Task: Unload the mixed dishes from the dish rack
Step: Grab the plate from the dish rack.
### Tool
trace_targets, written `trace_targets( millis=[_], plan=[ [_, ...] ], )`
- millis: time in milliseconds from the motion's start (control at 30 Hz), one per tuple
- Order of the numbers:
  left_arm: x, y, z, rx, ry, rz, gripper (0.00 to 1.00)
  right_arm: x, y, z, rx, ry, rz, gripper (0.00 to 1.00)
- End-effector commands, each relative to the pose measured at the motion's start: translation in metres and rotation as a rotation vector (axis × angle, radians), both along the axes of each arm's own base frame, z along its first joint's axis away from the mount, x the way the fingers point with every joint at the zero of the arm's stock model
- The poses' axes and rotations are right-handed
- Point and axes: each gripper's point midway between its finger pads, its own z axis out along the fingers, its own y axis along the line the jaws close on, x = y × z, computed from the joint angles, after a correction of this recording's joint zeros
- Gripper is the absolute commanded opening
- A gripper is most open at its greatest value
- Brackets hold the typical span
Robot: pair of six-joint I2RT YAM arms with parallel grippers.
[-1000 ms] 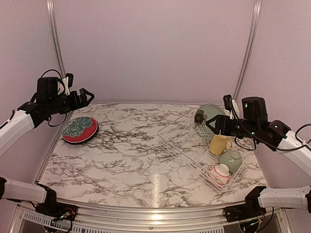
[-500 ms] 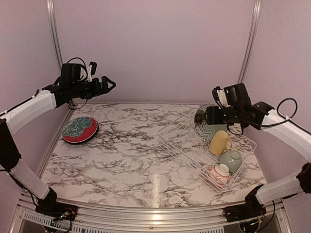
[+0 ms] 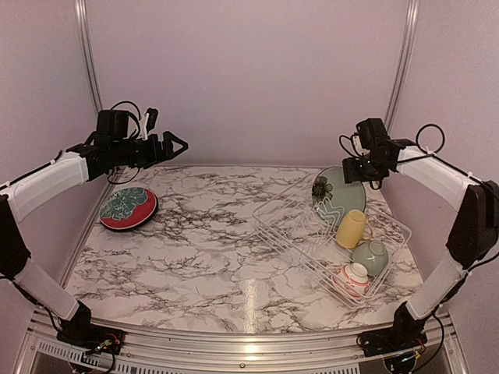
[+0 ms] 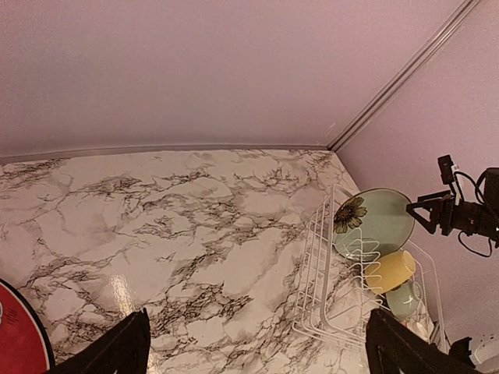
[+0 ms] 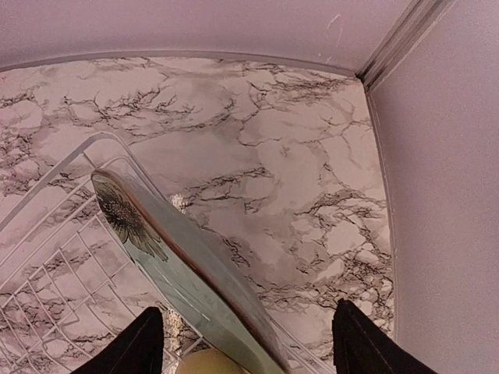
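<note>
The white wire dish rack (image 3: 290, 245) sits at the right of the marble table. In it a pale green plate (image 3: 339, 193) with a dark flower stands on edge. A yellow mug (image 3: 351, 228), a pale green bowl (image 3: 370, 256) and a small white-and-red bowl (image 3: 353, 279) are in the rack too. A red-and-teal floral plate (image 3: 129, 208) lies flat on the table at the left. My right gripper (image 3: 355, 170) hovers open just over the green plate's (image 5: 179, 257) top rim, holding nothing. My left gripper (image 3: 175, 144) is raised at the back left, open and empty.
The back wall and two metal corner posts (image 3: 399, 78) close in the table behind both arms. The right wall runs close beside the rack (image 5: 47, 234). Bare marble (image 3: 203, 241) lies between the floral plate and the rack.
The left arm swung right, away from the floral plate. The right arm lowered and moved back from beside the mug to above the green plate, its jaws widening a little.
</note>
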Motion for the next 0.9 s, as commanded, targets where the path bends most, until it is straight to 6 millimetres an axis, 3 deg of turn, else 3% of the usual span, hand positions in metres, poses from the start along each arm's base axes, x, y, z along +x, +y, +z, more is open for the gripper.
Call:
trace_targets(
  millis=[0,167,367,533,867],
  plan=[
    [-0.010,-0.006,0.016,-0.064,-0.023,-0.056,0.99,0.011,-0.003,-0.009,-0.072,0.054,0.055,0.71],
    [-0.012,0.002,0.018,-0.127,-0.008,-0.064,0.99,0.021,-0.006,-0.030,-0.053,0.112,0.143,0.56],
    [-0.010,0.021,0.038,-0.167,-0.071,-0.038,0.99,0.034,-0.009,-0.048,-0.007,0.157,0.183,0.34],
    [-0.009,0.030,0.042,-0.202,-0.072,-0.026,0.99,0.033,0.001,-0.033,0.028,0.120,0.237,0.21],
    [-0.007,0.030,0.038,-0.216,-0.057,-0.030,0.99,0.019,0.018,-0.008,0.047,0.044,0.304,0.04]
  ],
)
